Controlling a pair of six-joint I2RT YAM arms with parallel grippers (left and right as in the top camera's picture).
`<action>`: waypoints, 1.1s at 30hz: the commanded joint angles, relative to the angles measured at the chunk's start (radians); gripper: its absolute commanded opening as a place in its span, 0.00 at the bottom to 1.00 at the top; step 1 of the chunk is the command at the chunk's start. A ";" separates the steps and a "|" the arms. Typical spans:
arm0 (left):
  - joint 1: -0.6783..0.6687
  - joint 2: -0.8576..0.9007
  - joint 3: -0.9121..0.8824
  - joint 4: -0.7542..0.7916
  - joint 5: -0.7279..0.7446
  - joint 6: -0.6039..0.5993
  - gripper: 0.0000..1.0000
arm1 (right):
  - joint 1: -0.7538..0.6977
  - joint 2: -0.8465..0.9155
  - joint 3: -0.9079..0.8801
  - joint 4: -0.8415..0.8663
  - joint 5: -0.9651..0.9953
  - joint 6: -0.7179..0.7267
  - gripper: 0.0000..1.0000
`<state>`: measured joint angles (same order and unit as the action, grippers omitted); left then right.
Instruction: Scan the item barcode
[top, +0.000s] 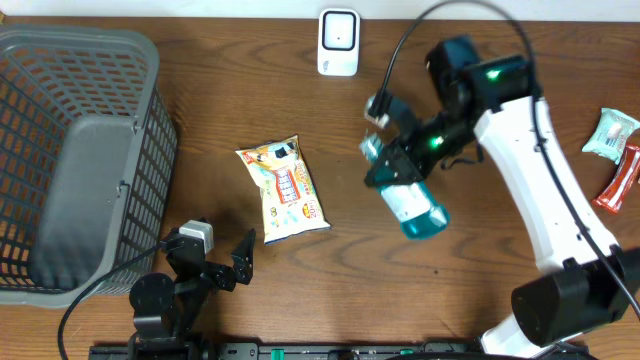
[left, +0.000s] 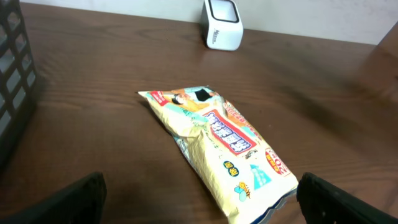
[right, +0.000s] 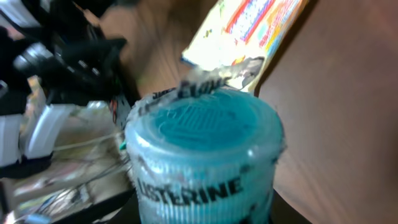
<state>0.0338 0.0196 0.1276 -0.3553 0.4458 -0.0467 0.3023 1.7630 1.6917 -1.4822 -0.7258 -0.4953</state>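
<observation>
The left gripper (top: 215, 258) sits just on the near side of the snack packet (top: 283, 190). Its fingers are spread wide and touch nothing. To the right of the packet, the right gripper (top: 395, 165) is clamped on a teal mouthwash bottle (top: 415, 210), with its jaws partly apart around the bottle's neck. The bottle is slanted and close to the packet's right edge. Beyond the packet, well apart from it, the white scanner (top: 338, 42) stands upright.

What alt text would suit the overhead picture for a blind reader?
The right gripper holds a teal mouthwash bottle over the wooden table, short of the white scanner. A snack packet lies mid-table, a grey basket at the picture's left.
</observation>
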 joint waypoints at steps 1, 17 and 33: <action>0.002 -0.002 -0.014 -0.018 -0.002 0.016 0.98 | 0.007 -0.009 -0.161 0.092 -0.094 -0.015 0.01; 0.002 -0.002 -0.014 -0.018 -0.001 0.016 0.98 | 0.010 -0.009 -0.369 0.425 -0.119 0.125 0.04; 0.002 -0.002 -0.014 -0.018 -0.001 0.016 0.98 | 0.016 -0.009 -0.350 0.692 -0.043 0.236 0.11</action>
<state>0.0338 0.0196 0.1276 -0.3557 0.4458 -0.0467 0.3092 1.7702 1.3170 -0.8288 -0.7750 -0.3527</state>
